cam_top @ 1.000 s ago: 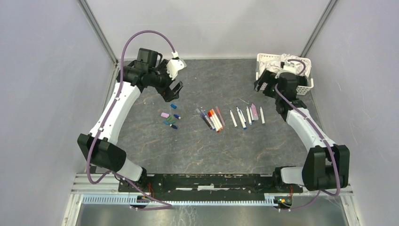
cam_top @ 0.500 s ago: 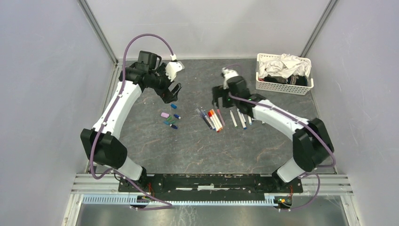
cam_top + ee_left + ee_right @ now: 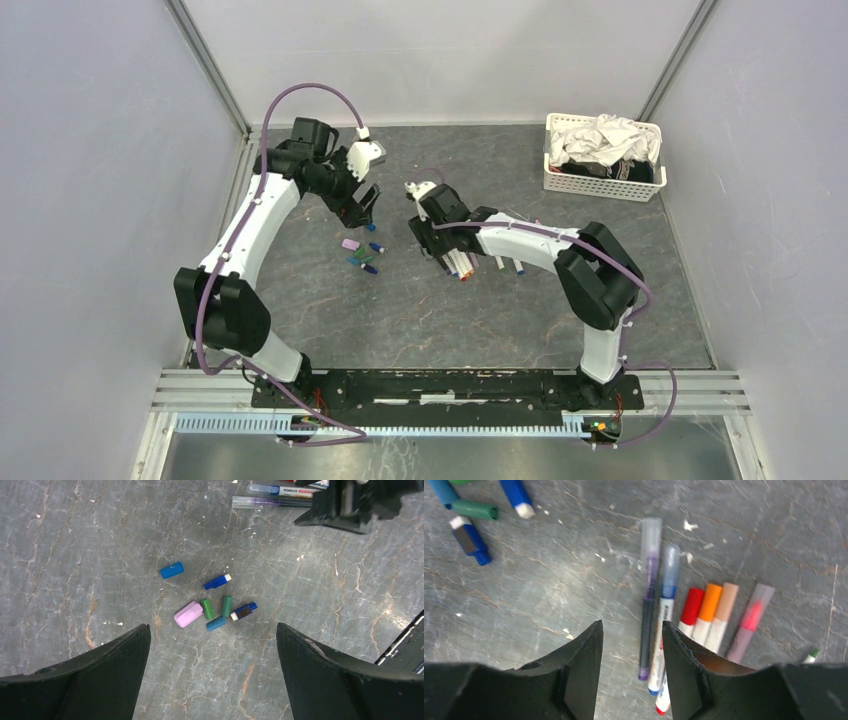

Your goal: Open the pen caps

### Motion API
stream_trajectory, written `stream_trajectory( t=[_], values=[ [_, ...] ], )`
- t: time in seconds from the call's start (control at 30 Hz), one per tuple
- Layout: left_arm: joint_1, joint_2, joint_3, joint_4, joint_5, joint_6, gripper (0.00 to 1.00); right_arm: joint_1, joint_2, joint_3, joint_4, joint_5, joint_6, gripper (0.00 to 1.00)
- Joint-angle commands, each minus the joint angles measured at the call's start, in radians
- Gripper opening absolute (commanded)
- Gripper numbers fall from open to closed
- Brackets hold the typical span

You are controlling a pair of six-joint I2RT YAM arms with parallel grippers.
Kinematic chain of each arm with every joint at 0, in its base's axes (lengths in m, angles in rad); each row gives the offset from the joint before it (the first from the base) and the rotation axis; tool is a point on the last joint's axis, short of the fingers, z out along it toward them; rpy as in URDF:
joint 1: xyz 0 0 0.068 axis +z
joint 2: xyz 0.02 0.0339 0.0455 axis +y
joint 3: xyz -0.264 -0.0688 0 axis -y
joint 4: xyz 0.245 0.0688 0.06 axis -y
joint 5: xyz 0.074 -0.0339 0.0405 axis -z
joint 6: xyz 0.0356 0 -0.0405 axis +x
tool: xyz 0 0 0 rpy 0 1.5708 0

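1. The capped pens look light, stiff and slick. Their round barrels would probably roll on the counter. The caps seem press-fitted, so I would pinch a barrel at mid-length, grip its cap, and pull straight along the axis.
2. Six pens with caps on lie side by side, on the right-arm side of the lilac cap: purple, blue, red, orange, tan and pink.
3. There are seven loose caps — the lilac one, two green and four bluish — all near the lilac cap.
4. The left end effector hangs above the lilac cap, spread wide and holding nothing.
5. The right end effector hovers over the capped pens, fingers slightly apart and empty.
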Motion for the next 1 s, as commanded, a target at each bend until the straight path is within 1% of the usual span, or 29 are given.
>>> stream_trajectory(
  t=[0.0, 0.13, 0.23, 0.3, 0.47, 0.73, 0.97],
  values=[
    [0.001, -0.035, -0.005, -0.037, 0.051, -0.027, 1.0, 0.039, 0.021, 0.096, -0.031, 0.062, -0.024, 0.52],
    [0.001, -0.047, -0.024, -0.054, 0.047, -0.009, 1.0, 0.017, -0.013, 0.072, -0.051, 0.131, 0.002, 0.49],
    [0.001, -0.045, -0.034, -0.05, 0.032, 0.007, 1.0, -0.038, -0.043, 0.033, -0.054, 0.132, 0.012, 0.39],
    [0.001, -0.04, -0.032, -0.05, 0.032, 0.014, 1.0, -0.075, -0.061, -0.009, -0.044, 0.127, 0.017, 0.35],
    [0.0, -0.02, -0.021, -0.05, 0.049, 0.027, 1.0, -0.14, -0.096, -0.081, -0.017, 0.12, 0.007, 0.33],
    [0.0, -0.017, -0.021, -0.053, 0.055, 0.05, 1.0, -0.164, -0.055, -0.086, -0.01, 0.098, -0.009, 0.28],
    [0.0, -0.011, -0.003, -0.072, 0.057, 0.06, 1.0, -0.174, -0.019, -0.099, 0.004, 0.076, -0.008, 0.26]
  ],
)
